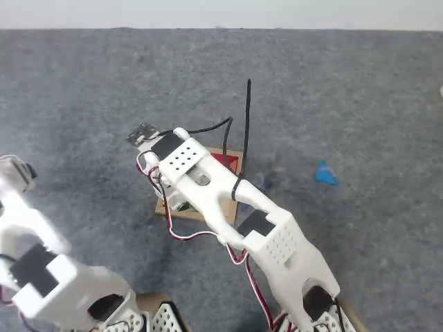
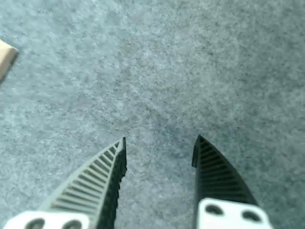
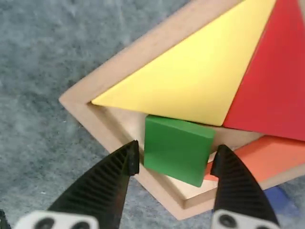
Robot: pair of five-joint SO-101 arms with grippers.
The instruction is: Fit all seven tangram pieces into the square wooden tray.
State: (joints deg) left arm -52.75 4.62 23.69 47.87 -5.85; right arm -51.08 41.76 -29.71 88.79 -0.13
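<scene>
The square wooden tray (image 3: 102, 121) holds a yellow triangle (image 3: 190, 78), a red triangle (image 3: 274, 90) and an orange piece (image 3: 267, 155). A green square (image 3: 177, 149) sits askew in the gap beside the yellow triangle, one corner against the orange piece. My right gripper (image 3: 178, 155) is open, a finger on each side of the green square with a small gap. From above, the right arm (image 1: 208, 183) covers most of the tray (image 1: 166, 209). The left gripper (image 2: 159, 145) is open over bare carpet, with a tray corner (image 2: 5, 57) off to one side.
A light blue piece (image 1: 325, 173) lies on the grey carpet to the right of the tray, and a darker blue piece (image 1: 266, 181) lies close by the tray's right side. The left arm (image 1: 41, 266) stays folded at the front left. Black and red cables run along the right arm.
</scene>
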